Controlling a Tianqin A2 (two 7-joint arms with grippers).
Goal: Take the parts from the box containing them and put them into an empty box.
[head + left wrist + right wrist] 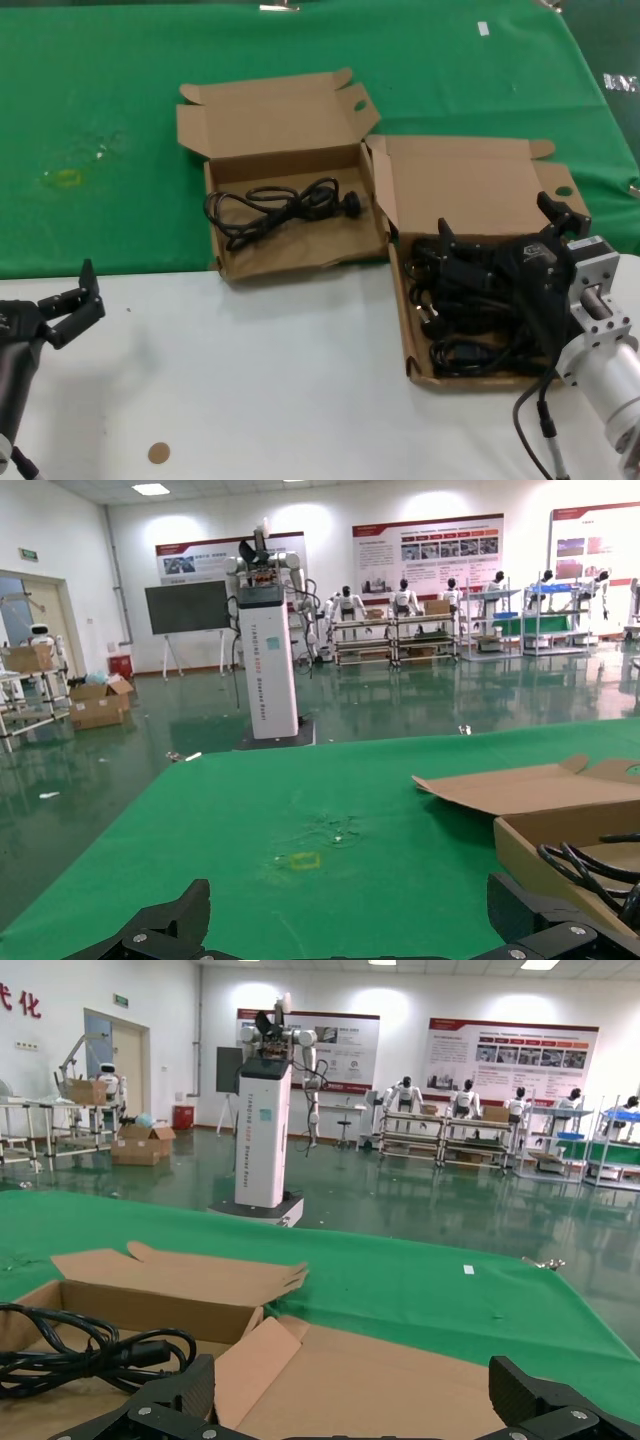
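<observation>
- We see two brown cardboard boxes standing side by side, both with the lid open, where a green cloth [120,120] meets a white table [280,380].
- The box on the left [300,255] has two rounded tabs and an oval hole on its lid. One black power cord [285,207] lies looped on its floor, with the plug toward the right wall.
- The box on the right [405,340] is on the robot's right side, touching the first box at the corner. It holds a pile of black cords [470,345], tangled, so we cannot count them.
- The right gripper [500,225] is over the right box, above the pile. Its fingers stand wide apart, one at the left and one near the lid, and they hold nothing that we can see.
- In the right wrist view, both fingertips [180,1405] appear spread, with the inside of the lid between them.
- The left gripper [75,300] is at the left edge of the white table, well apart from both boxes. It is open and empty.
</observation>
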